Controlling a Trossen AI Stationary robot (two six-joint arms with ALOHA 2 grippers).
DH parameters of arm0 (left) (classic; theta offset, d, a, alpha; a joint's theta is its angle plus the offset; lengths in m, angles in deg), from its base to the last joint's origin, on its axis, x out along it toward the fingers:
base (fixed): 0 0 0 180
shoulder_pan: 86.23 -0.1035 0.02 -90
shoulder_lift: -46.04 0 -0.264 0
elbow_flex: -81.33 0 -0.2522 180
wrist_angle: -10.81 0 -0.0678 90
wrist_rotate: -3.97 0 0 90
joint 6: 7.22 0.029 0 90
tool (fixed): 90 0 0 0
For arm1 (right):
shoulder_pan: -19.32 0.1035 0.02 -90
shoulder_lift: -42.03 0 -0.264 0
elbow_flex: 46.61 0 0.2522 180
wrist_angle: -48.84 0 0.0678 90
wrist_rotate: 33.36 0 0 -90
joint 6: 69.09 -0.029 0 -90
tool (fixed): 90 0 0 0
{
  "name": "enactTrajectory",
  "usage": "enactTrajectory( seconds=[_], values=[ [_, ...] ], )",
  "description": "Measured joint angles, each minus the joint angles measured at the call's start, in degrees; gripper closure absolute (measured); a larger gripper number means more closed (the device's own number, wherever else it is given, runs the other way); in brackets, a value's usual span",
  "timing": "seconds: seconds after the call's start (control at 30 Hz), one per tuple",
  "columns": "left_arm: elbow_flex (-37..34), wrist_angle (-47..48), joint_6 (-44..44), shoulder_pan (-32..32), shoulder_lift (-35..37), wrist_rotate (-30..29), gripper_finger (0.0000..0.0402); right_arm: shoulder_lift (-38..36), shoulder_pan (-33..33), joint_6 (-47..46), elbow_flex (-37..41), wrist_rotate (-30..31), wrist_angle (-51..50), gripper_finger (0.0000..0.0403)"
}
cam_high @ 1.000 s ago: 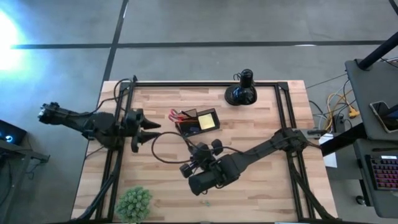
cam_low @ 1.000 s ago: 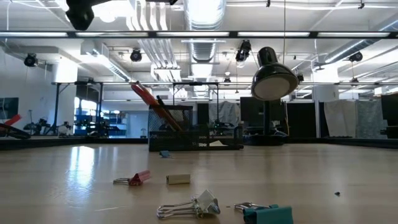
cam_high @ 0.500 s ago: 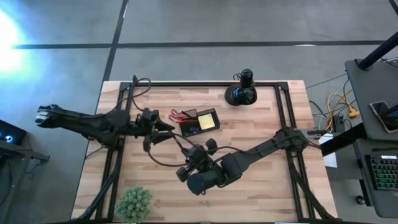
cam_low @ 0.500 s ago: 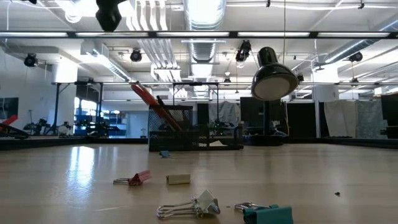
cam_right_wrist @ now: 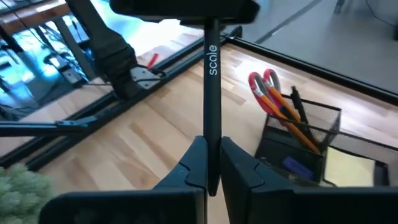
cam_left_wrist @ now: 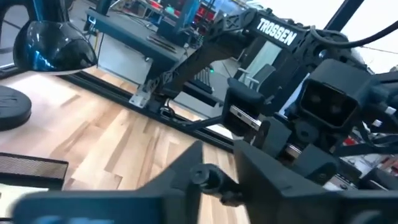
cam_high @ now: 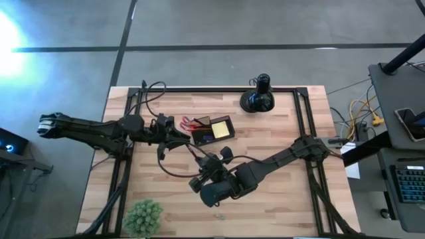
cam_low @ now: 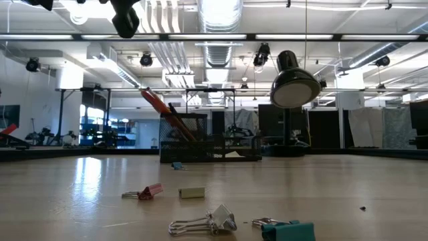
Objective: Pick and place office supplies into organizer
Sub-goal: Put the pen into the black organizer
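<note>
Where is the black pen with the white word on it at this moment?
In the right wrist view, the black pen stands between the fingers of the right gripper, in front of the mesh organizer holding the red-handled scissors.

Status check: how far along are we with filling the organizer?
Done: scissors, pencil and sticky pad sit in the organizer. In hand: the right end effector grips a black pen, with the left end effector at its far end. Left: that pen, plus the binder clips and small block on the table.

High view straight down; low view level; both share organizer (cam_high: 214, 129).
</note>
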Motion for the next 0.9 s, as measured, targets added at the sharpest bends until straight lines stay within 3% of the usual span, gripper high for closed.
enactTrajectory(
  seconds=[0.13,0.33,0.5,0.67,0.9],
  values=[
    [0.0,-0.2,2.1,-0.2,0.5,-1.0,0.0385,0.1,-1.0,-5.9,0.0,-0.2,-4.9,0.0377],
    [0.0,1.8,6.6,-3.4,0.7,-5.6,0.0387,-0.9,-0.8,-20.3,-0.3,-0.4,-20.5,0.028],
    [0.0,1.7,12.9,-9.1,-3.0,-5.8,0.0388,-2.8,-0.2,-42.5,-0.9,-2.0,-41.2,0.0201],
    [0.0,-0.8,20.7,-13.5,-9.3,-6.3,0.0388,-5.4,0.7,-37.8,0.4,-1.3,-37.7,0.0166],
    [-0.1,-2.8,31.4,-14.6,-18.1,-13.0,0.0388,-5.7,0.6,-39.5,0.5,-1.3,-40.4,0.0161]
  ],
)
